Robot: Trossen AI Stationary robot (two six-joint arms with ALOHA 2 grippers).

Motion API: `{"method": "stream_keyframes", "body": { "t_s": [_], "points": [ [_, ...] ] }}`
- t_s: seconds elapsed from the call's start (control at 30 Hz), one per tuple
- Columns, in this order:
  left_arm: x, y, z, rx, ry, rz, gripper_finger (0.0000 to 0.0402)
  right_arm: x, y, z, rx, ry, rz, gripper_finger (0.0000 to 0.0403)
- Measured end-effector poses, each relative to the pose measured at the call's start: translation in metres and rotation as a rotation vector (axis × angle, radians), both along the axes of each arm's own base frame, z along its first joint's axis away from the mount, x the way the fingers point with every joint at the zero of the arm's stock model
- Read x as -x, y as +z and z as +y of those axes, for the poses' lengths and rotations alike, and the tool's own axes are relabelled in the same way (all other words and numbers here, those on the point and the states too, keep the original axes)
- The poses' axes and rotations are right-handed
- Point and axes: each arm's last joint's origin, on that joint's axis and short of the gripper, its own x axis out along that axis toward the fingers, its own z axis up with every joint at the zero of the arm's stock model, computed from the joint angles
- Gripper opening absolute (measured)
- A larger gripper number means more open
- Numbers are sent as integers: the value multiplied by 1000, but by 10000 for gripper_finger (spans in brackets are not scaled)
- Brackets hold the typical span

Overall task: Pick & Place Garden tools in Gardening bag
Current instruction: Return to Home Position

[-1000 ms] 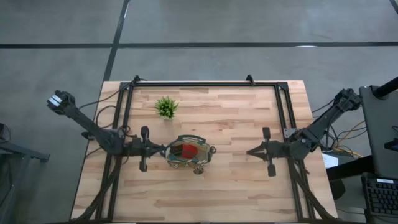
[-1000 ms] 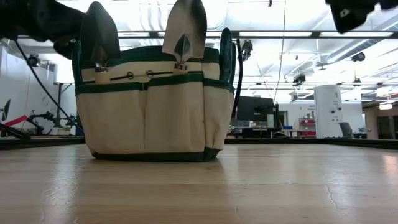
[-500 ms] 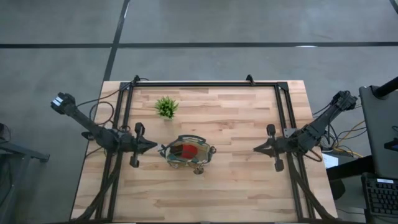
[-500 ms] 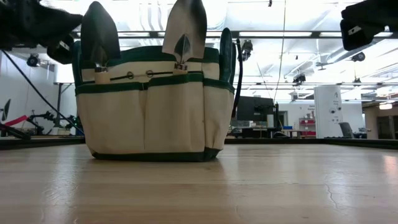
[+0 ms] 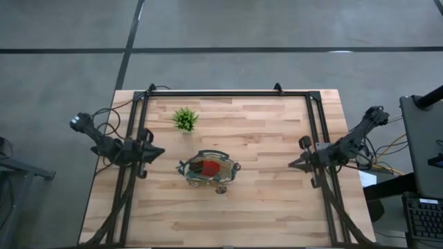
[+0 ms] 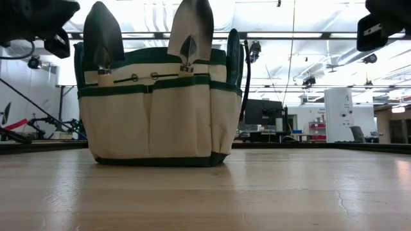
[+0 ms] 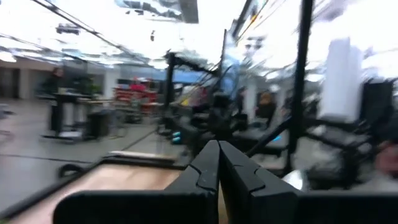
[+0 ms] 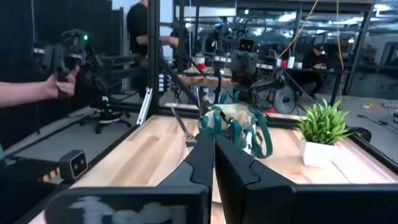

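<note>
The tan gardening bag (image 5: 208, 170) with dark green trim stands upright on its base at the middle of the table. It also shows in the low view (image 6: 154, 109) and the right wrist view (image 8: 239, 127). A red-headed piece (image 5: 211, 166) lies inside it. A dark blade (image 6: 103, 35) and a metal trowel blade (image 6: 191, 29) stick up out of its outer pockets. My left gripper (image 5: 160, 152) is shut and empty left of the bag. My right gripper (image 5: 292, 164) is shut and empty to its right. Both are clear of the bag.
A small spiky green plant (image 5: 185, 119) in a white pot stands far-left of the bag, and shows in the right wrist view (image 8: 323, 127). A black frame (image 5: 228, 94) runs along the table's far and side edges. A person's hand (image 8: 37, 90) holds a device beyond the table.
Both grippers have drawn back from the bag, staying shut: my left gripper toward the table's left edge and a little toward the far edge, my right gripper toward the right edge. The bag and its tools have stayed where they were.
</note>
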Motion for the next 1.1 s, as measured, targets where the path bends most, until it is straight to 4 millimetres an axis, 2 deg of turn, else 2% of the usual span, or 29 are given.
{"method": "stream_keyframes", "body": {
  "t_s": [0.1,0.3,0.57,0.9,1.1],
  "points": [
    [1,-2,2,-61,59,23,12,4,-3,-3,-12,-2,-35,8],
    [1,-2,2,-66,72,25,14,11,-8,-9,8,-7,-42,8],
    [1,-3,2,-64,73,34,14,9,-14,-10,52,-69,2,8],
    [0,-3,2,-66,73,37,14,7,-28,-8,38,-66,43,8],
    [0,-4,2,-69,72,41,14,7,-29,-8,41,-66,47,8]
  ]
}}
